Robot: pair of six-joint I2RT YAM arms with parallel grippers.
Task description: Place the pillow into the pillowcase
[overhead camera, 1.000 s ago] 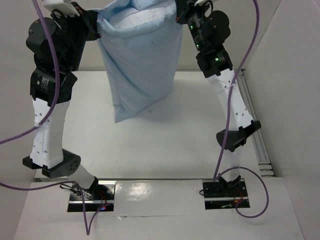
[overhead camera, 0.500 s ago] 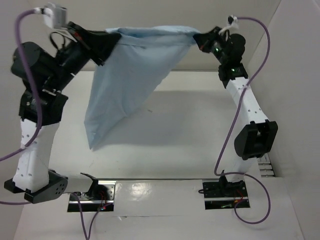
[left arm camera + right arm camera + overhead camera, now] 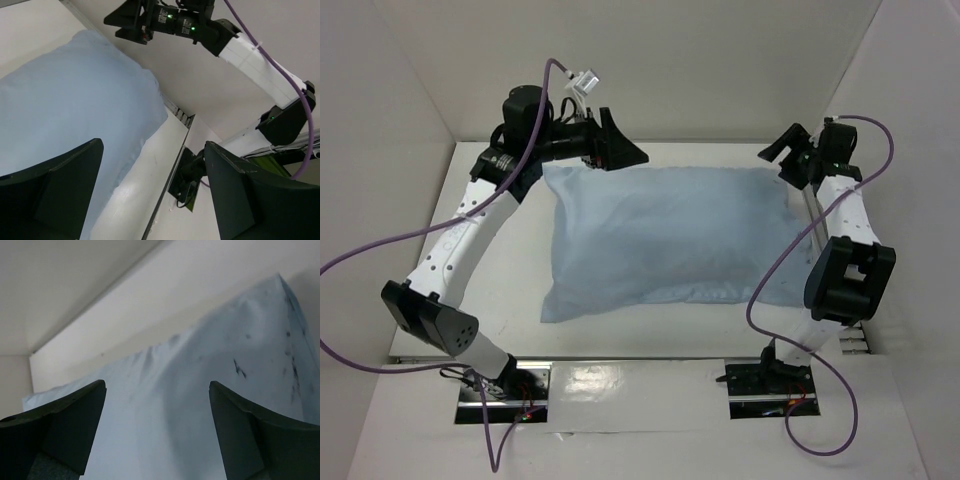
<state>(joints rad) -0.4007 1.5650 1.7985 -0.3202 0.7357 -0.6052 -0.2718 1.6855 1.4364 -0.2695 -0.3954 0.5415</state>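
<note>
Thing in question: a thin, light blue, speckled fabric pillowcase (image 3: 665, 240), plump and flat on the white table (image 3: 500, 285).
Pillow: the white cushion is not on show; going by the fullness of the case, I judge it is inside.
Long axis: runs straight from one pair of fingers across to the other.
Left gripper (image 3: 618, 150): sits high up, well in from the case's far corner on its own side. The case stretches away from its tips towards the other arm.
Right gripper (image 3: 783, 158): sits at the opposite far corner, with the case ahead of and under its tips.
Nearer arm: the right, as it is lower and closer to its own corner.
Left fingers (image 3: 55, 190): spread wide, nothing between them.
Right fingers (image 3: 60, 425): spread wide, nothing pinched.
Contact: I cannot tell whether any tip brushes the cloth.
</note>
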